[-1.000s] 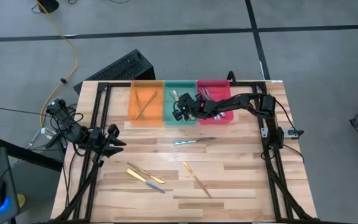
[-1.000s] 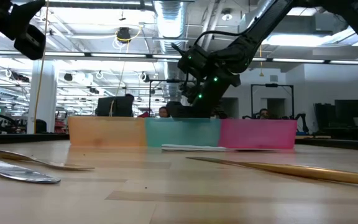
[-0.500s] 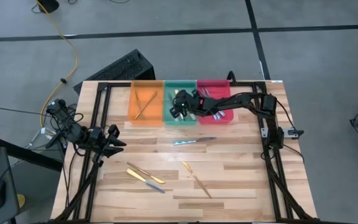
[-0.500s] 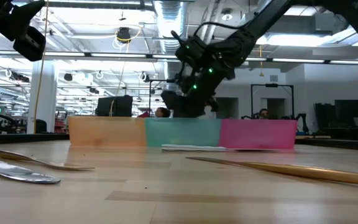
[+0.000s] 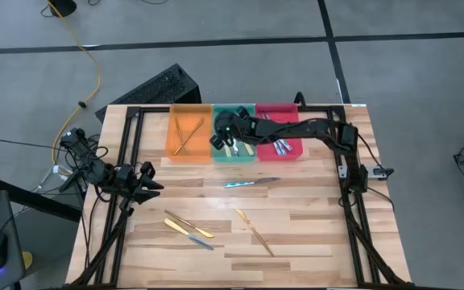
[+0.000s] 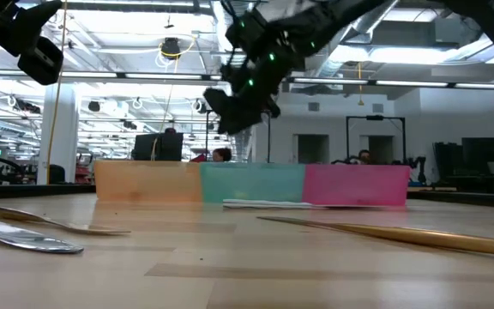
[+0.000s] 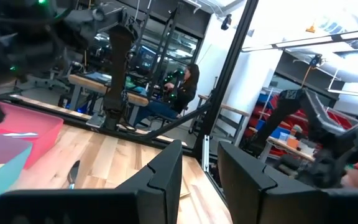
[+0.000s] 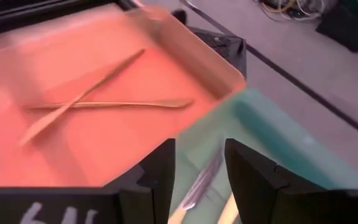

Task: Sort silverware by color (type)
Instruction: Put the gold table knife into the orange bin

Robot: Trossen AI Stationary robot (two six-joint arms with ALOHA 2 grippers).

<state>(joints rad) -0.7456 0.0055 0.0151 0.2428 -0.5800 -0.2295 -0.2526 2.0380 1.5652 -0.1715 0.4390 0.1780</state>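
Overhead, right gripper open, empty above green tray; left gripper open, table edge.

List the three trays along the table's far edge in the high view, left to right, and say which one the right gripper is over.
Orange tray → green tray → red tray; the right gripper hangs over the green tray.

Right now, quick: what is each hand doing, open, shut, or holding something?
Left hand: open, empty, parked at the table's left edge.
Right hand: open, empty, above the green tray.
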